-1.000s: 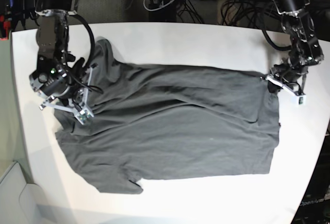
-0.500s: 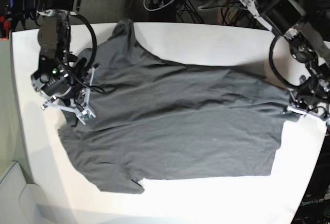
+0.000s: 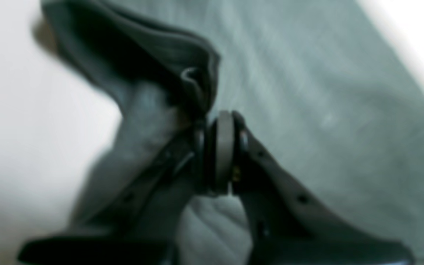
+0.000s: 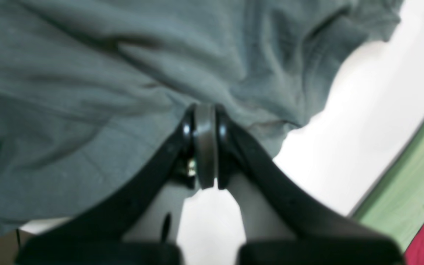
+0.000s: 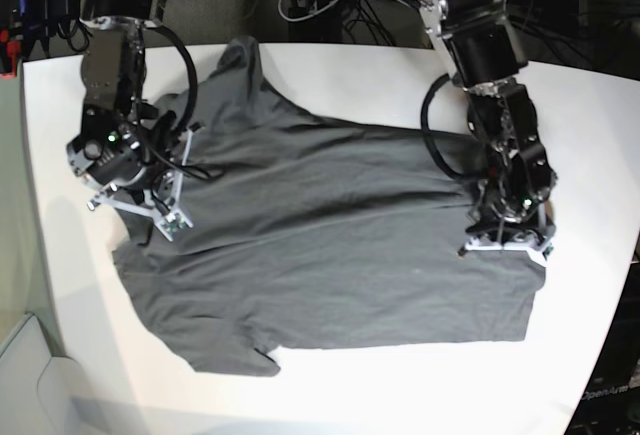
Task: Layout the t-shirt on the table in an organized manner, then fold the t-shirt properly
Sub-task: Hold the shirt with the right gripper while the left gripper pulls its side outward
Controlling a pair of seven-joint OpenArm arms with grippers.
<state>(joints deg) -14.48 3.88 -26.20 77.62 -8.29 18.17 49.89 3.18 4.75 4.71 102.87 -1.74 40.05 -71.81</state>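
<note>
The t-shirt (image 5: pixel 330 245) is a plain dark charcoal-grey garment of soft, matte knit cloth, lying spread across the middle of the white desk (image 5: pixel 330 80), its body roughly flat but crossed by long shallow creases running left to right. One sleeve reaches toward the upper left of the base frame, another sticks out at the lower left, and the straight hem runs down the right side. The desk is smooth, glossy and white with rounded corners. The left end effector (image 5: pixel 505 243), at the right of the base frame, has its tips pressed together, pinching a bunched fold of the t-shirt near the hem; its wrist view is blurred. The right end effector (image 5: pixel 165 217), at the left of that frame, is likewise closed tight on the cloth's edge by the sleeve. No legible writing shows.
</note>
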